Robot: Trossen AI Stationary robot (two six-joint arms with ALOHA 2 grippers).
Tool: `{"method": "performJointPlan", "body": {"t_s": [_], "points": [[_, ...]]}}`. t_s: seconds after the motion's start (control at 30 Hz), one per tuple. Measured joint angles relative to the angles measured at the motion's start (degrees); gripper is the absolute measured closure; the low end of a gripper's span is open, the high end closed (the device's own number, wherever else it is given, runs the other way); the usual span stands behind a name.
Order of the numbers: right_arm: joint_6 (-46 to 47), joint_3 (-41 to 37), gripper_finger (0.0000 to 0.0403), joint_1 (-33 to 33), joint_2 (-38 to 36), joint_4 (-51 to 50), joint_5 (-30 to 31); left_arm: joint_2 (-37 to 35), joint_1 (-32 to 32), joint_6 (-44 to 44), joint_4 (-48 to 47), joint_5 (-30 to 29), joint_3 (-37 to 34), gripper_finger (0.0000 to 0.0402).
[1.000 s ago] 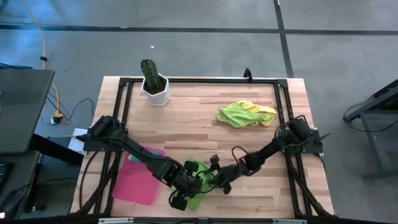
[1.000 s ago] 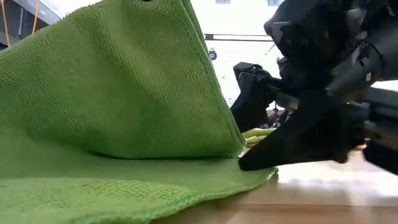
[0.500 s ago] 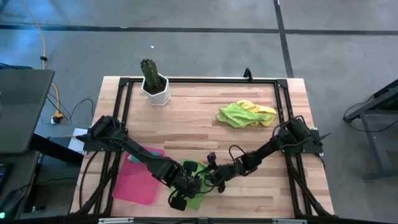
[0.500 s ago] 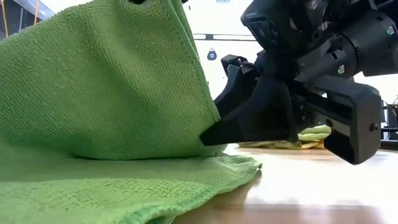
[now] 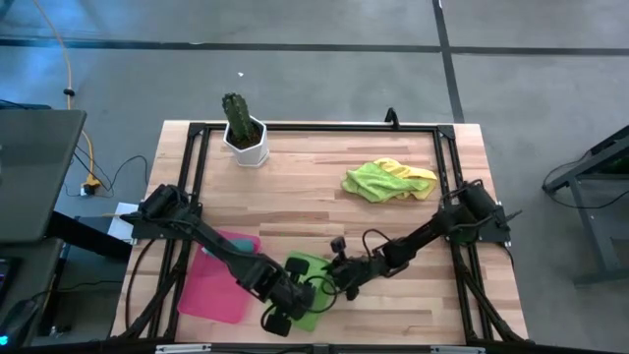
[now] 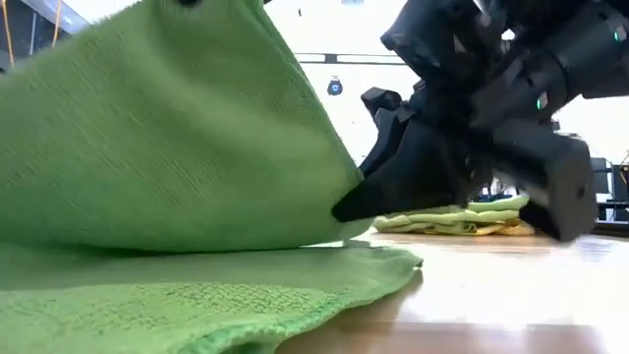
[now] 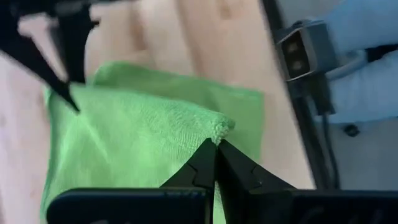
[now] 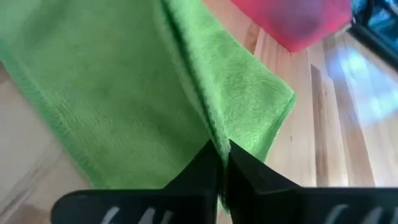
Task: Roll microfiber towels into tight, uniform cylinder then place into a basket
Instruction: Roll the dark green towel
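A green microfiber towel (image 5: 307, 267) lies at the table's near middle. One part of it is raised and folded over (image 6: 167, 147); the lower layer (image 6: 246, 285) lies flat on the wood. My left gripper (image 7: 216, 144) is shut on a corner of it, at the near side (image 5: 298, 293). My right gripper (image 8: 219, 149) is shut on its right edge (image 5: 334, 278). The pink-red basket (image 5: 221, 280) lies left of the towel. More towels, lime green and yellow (image 5: 388, 180), lie bunched at the far right. My left gripper pinches a corner of the green towel (image 7: 219, 127) between its two fingertips. The corner is lifted, and the cloth falls away from it onto the layer lying on the table. My right gripper pinches the raised layer's edge (image 8: 211, 127) between its two fingers. It comes slanting down from the table's right. The fingertip (image 6: 346, 208) meets the cloth just above the flat layer.
A white pot with a cactus (image 5: 244, 133) stands at the far left. A black frame (image 5: 314, 126) runs round the table's edges. Bare wood lies between the green towel and the bunched towels.
My right gripper has shut on the green towel's right edge. The raised layer stays up in my left gripper's hold.
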Motion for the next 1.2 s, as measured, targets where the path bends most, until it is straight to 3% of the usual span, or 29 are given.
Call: {"method": "performJointPlan", "body": {"t_s": [0.33,0.6,0.87,0.97,1.2], "points": [[18.19,0.00,0.0401,-0.19,-14.73,-18.47,1.38,-0.22,0.55,-1.83,-4.84,-12.13,0.00,0.0401],[27.43,-0.02,0.0402,-0.15,-24.88,-26.80,1.29,-6.11,1.18,-3.32,-5.48,-24.08,-0.04,0.0401],[25.52,1.21,0.0402,-0.17,-31.30,-30.89,1.31,-12.12,2.06,-1.96,-5.60,-27.97,0.00,0.0401],[25.04,5.78,0.0402,-0.18,-32.62,-38.46,1.41,-13.43,2.40,1.23,-5.24,-30.95,0.02,0.0401],[19.00,18.67,0.0403,-0.95,-31.69,-60.45,1.75,-14.27,3.24,9.47,-3.55,-31.95,0.00,0.0401]]}}
